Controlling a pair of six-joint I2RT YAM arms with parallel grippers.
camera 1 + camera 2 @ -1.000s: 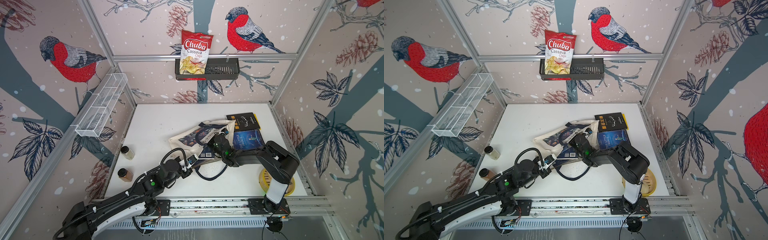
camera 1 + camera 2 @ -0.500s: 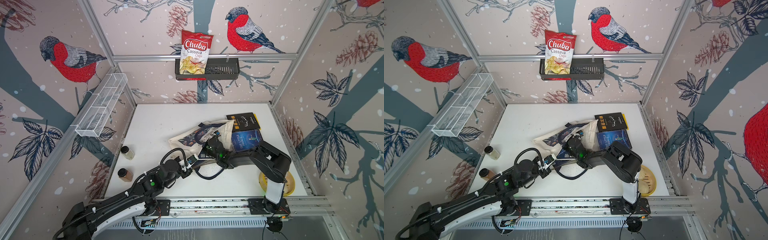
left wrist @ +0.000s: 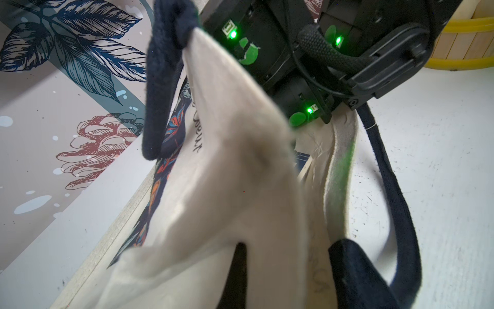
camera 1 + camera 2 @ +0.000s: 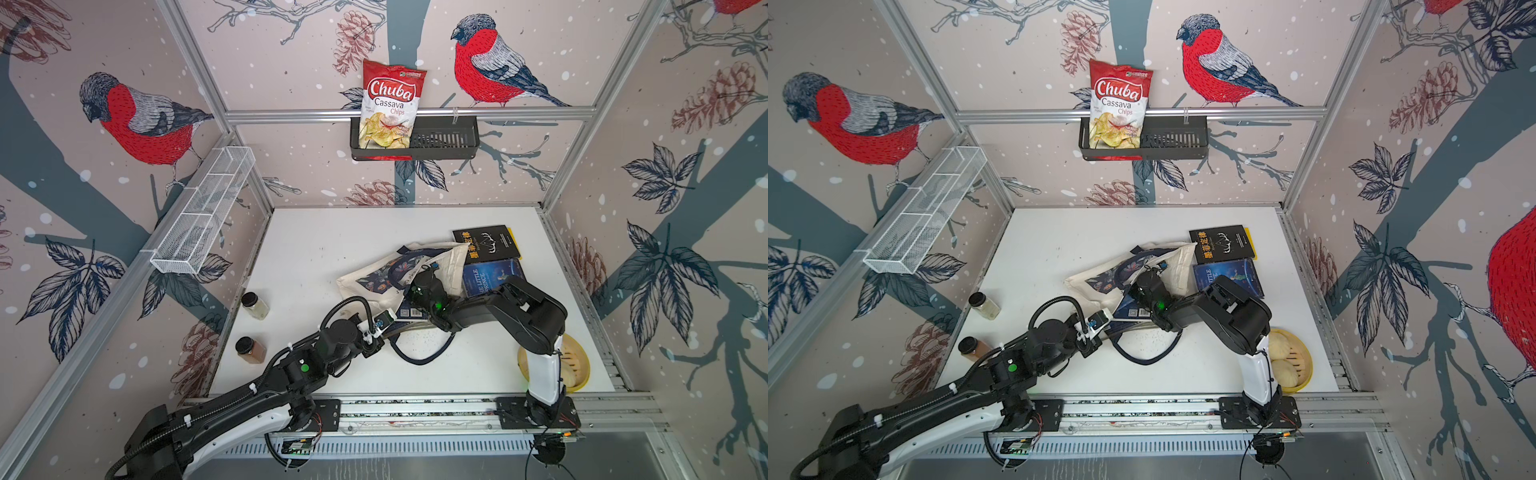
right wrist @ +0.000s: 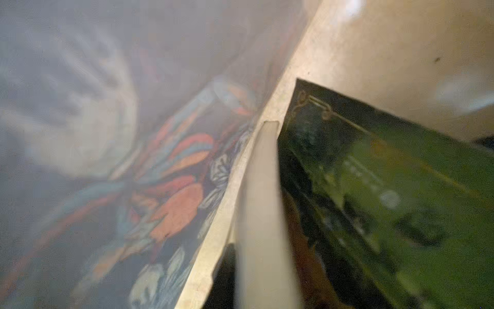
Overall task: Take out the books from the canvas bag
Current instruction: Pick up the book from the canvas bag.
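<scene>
Right end effector (image 4: 424,284) — tips hidden inside canvas bag (image 4: 361,286); wrist view blurred.

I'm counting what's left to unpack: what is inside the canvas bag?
A dark-covered book shows inside the canvas bag; navy books poke from its mouth. Cloth hides how many remain.

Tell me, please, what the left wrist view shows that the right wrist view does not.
Only the left wrist view shows the bag from outside, its navy strap, the right arm with green lights reaching into the bag's mouth, the white table and a yellow-rimmed basket. Only the right wrist view shows the bag's inside, with a dark book close up. Both show the cream cloth and the floral print.
</scene>
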